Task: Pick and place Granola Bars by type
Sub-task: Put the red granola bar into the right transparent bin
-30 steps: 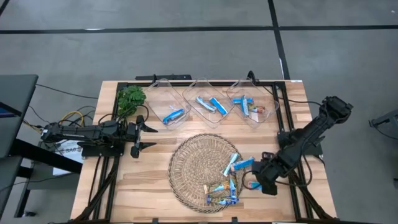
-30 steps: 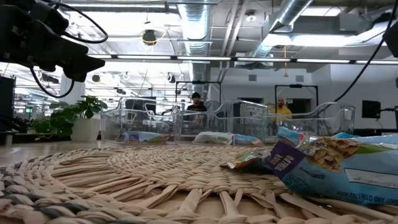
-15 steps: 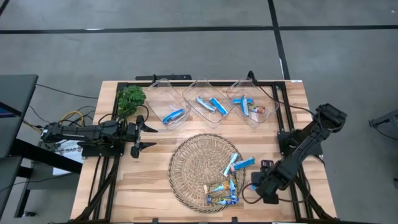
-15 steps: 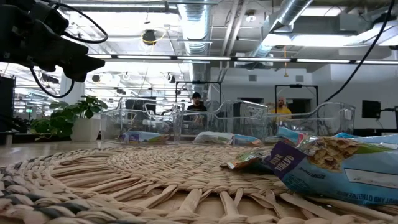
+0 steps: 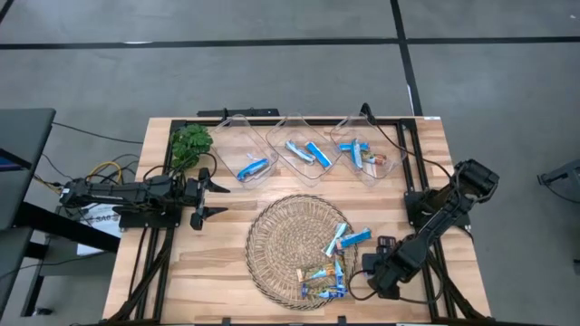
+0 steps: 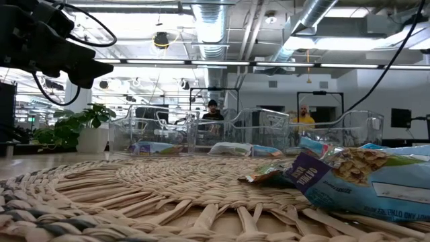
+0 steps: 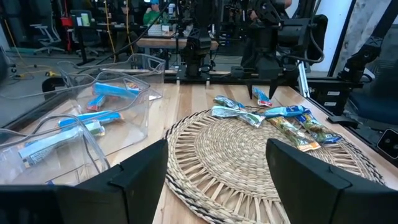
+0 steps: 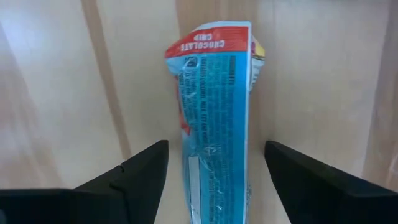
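On the wooden surface (image 5: 217, 263), just beside the right edge of the round wicker tray (image 5: 276, 240), the right pincer (image 5: 373, 274) hangs low with its fingers spread wide, a blue wrapped bar (image 8: 214, 118) lying flat on the wood between them, not pinched. Most remaining Granola Bars (image 5: 337, 258) sit in a loose cluster on the tray's right side, with others already in the three clear bins (image 5: 308, 149) along the far edge. The left pincer (image 5: 207, 199) waits spread at the surface's left side, near a small green plant (image 5: 191, 143).
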Tool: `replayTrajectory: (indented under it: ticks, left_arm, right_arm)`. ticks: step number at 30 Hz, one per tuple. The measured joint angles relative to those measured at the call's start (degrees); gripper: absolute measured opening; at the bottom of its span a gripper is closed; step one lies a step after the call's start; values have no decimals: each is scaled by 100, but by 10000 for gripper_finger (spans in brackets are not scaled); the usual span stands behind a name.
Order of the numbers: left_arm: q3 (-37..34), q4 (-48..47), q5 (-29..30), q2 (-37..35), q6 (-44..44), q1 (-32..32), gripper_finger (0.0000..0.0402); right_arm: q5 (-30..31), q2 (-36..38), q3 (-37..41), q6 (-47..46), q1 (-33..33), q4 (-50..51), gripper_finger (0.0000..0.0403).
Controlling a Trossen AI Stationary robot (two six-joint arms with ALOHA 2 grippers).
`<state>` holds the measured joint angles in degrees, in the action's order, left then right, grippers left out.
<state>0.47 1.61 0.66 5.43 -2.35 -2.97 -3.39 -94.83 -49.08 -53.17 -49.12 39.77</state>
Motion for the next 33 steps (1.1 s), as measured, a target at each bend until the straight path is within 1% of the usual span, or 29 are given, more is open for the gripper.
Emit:
replayTrajectory:
  ticks: [2, 4, 12, 14, 17, 21, 23, 26, 29, 33]
  left_arm:
    - [0, -1, 0, 0, -32, 0, 265]
    - [0, -1, -1, 0, -39, -2, 265]
    - [0, -1, 1, 0, -37, 1, 265]
    - [0, 2, 1, 0, -2, 1, 265]
    - [0, -1, 0, 0, -33, 0, 265]
    - [0, -1, 1, 0, 5, 0, 265]
    - [0, 1, 1, -1, 16, 0, 265]
    - [0, -1, -1, -2, -39, 1, 265]
    - [0, -1, 1, -2, 0, 1, 265]
    - [0, -1, 0, -2, -24, 1, 265]
  right_arm:
    - [52, 0, 0, -68, 0, 14, 253]
    - [54, -2, 2, -85, 0, 41, 232]
    - [91, -4, 17, -87, 4, 131, 110]
    - [97, 6, 18, -87, 12, 136, 86]
    - [163, 68, 28, -135, 13, 22, 64]
    - [512, 283, 24, -243, 52, -120, 56]
    - [831, 457, 24, -296, 93, -189, 55]
    - [1471, 742, 24, -343, 194, -214, 55]
    - [2394, 1086, 22, -268, 332, -213, 55]
    - [3787, 1522, 22, 100, 590, -239, 55]
